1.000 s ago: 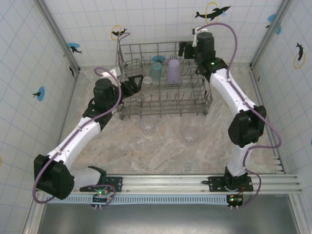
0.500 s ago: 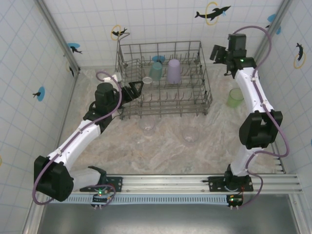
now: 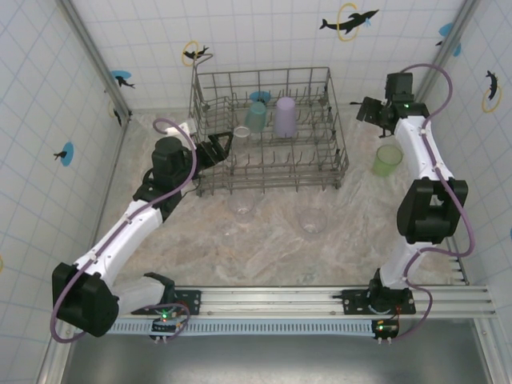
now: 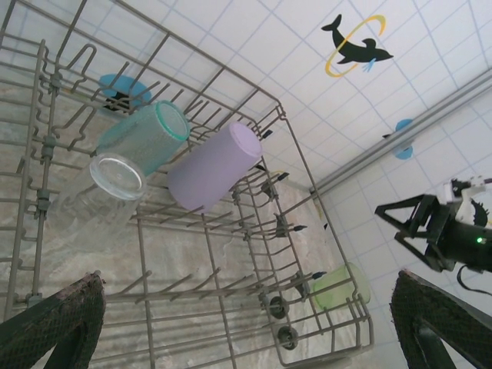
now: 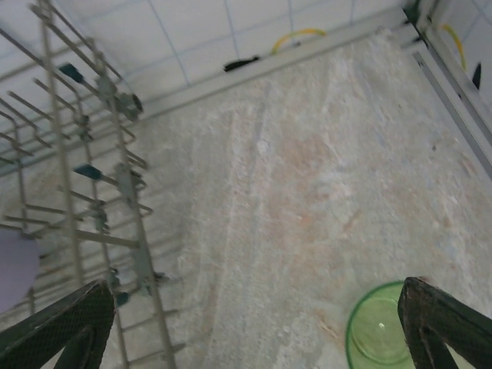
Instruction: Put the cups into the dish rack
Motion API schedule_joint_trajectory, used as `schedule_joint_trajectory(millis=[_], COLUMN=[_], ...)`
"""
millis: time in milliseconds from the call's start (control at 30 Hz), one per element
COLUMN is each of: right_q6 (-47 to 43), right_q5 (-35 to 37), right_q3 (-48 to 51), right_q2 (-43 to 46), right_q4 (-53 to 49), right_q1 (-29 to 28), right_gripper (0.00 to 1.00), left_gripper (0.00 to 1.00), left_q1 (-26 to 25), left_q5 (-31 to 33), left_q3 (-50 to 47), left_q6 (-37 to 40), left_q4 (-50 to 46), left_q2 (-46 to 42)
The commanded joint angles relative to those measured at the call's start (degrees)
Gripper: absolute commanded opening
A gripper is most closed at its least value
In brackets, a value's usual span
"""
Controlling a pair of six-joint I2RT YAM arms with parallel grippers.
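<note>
Cups sit in three places in the top external view: a teal cup (image 3: 256, 116), a lavender cup (image 3: 286, 117) and a clear cup (image 3: 242, 133) are inside the dish rack (image 3: 272, 182), toward its 12 o'clock side, with the teal and lavender ones side by side and the clear one just at 8 o'clock of the teal; two more clear cups (image 3: 242, 204) (image 3: 313, 220) stand on the marbled table (image 3: 272, 256) just off the rack's 6 o'clock wall; a light green cup (image 3: 387, 160) stands upright on the table off the rack's 3 o'clock end, clear of the wire. Left gripper (image 3: 218, 148) is at the rack's 9 o'clock end, pointing into it; in its wrist view the two fingers (image 4: 54, 323) stand wide apart at the lower corners with nothing between them but the rack's tines beyond. Right gripper (image 3: 370, 110) hangs off the rack's 2 o'clock corner, at 11 o'clock of the green cup and apart from it; its wrist view shows the fingers (image 5: 58, 327) spread fully and holding nothing, with the green cup's rim near the finger at 5 o'clock
</note>
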State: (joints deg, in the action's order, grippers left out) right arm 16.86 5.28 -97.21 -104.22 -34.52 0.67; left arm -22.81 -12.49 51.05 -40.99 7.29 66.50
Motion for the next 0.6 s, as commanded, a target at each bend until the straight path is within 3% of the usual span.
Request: schedule_joint_trajectory(millis=[0,200,467,567], right_q6=[1.0,0.6,0.8,0.7], right_q5=[-1.8,-0.6,0.3,1.9], right_q3=[1.8,5.2,10.9,12.8], right_q2=[-1.0,-1.0,-1.1,-1.1], right_q4=[-1.7,-2.2,-1.8,-0.9], right_q1=[1.7,2.4,2.5,2.1], right_gripper=[0.95,0.89,0.66,0.64], left_gripper=[0.98,0.98,0.98,0.98], left_q1=[0.3,0.3,0.3,0.3], left_q5=[1.2,1.4,1.5,1.9], left_q3=[-1.2,-1.7,-1.9,-2.4], left_q6=[-0.2,-0.3,-0.3,-0.4], left_q4=[-0.1,0.6,0.9,1.0], left_q2=[-1.3,-1.2,-0.9,-1.3])
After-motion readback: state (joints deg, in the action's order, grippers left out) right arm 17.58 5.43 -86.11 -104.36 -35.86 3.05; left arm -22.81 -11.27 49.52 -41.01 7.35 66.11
